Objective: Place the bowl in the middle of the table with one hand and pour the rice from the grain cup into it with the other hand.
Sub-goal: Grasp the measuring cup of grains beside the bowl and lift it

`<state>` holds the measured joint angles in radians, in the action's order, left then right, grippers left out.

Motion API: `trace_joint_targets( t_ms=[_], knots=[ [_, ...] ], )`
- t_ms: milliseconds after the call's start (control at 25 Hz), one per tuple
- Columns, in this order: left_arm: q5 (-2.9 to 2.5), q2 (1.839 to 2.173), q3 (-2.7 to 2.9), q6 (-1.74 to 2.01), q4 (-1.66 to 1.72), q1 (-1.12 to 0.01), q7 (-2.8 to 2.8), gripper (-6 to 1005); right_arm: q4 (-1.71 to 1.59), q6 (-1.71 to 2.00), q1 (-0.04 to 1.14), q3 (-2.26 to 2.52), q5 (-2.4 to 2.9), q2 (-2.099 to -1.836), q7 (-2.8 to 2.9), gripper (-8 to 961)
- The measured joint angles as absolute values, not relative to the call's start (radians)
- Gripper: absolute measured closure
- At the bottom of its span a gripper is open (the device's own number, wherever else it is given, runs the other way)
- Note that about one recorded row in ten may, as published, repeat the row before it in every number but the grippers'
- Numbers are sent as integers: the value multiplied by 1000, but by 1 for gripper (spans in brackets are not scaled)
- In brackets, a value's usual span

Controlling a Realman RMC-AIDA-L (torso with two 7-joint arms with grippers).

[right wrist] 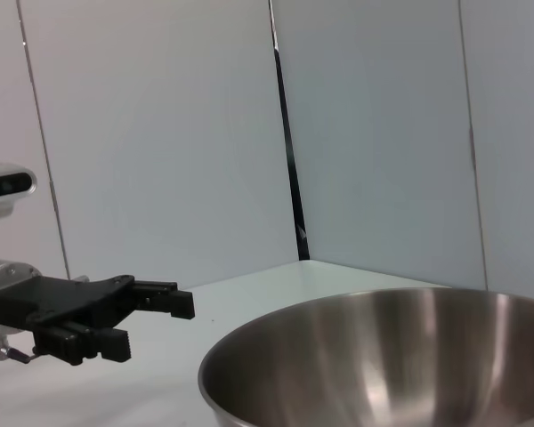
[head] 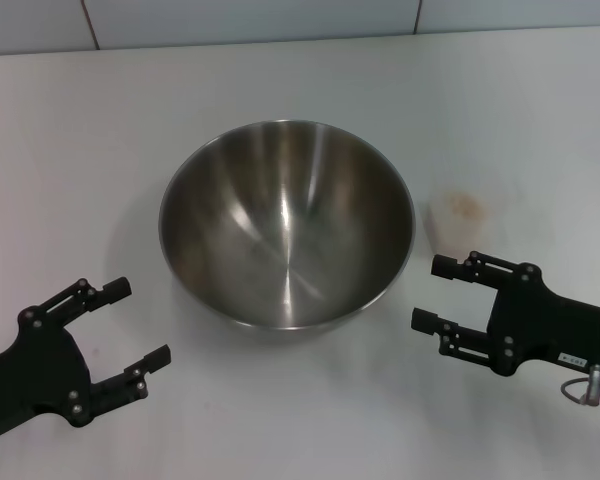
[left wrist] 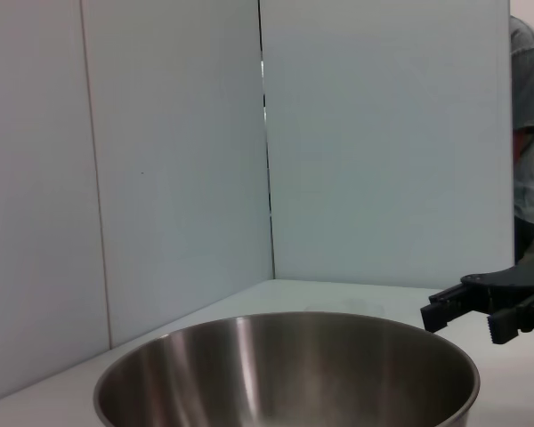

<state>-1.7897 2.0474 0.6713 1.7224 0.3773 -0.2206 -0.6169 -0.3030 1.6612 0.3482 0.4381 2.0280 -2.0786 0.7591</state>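
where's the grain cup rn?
Head view: small clear-plastic grain cup stands on the white table, right of the steel bowl, just beyond the open right pincer.

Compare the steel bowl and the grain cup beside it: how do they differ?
The bowl is shiny steel; the grain cup is clear, almost lost against white. The bowl is far wider. The bowl looks empty; the cup holds pale rice. Both stand upright on the table.

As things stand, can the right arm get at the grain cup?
Probably yes. The grain cup stands on the table beside the bowl, just beyond the right tool, which is open and empty. Nothing lies between them; only the bowl's rim is close.
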Motion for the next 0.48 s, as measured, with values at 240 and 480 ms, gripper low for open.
trace_joint_targets(
  t_ms=[240,480],
  knots=[
    [-1784,2048,670,1718,377,-226,-635,189,-234,1693,259,429,1868,-2082,659,309],
    [-1784,2044,670,1718,377,-233,-653,189,-93,1726,149,430,1597,-2082,454,310]
  ],
)
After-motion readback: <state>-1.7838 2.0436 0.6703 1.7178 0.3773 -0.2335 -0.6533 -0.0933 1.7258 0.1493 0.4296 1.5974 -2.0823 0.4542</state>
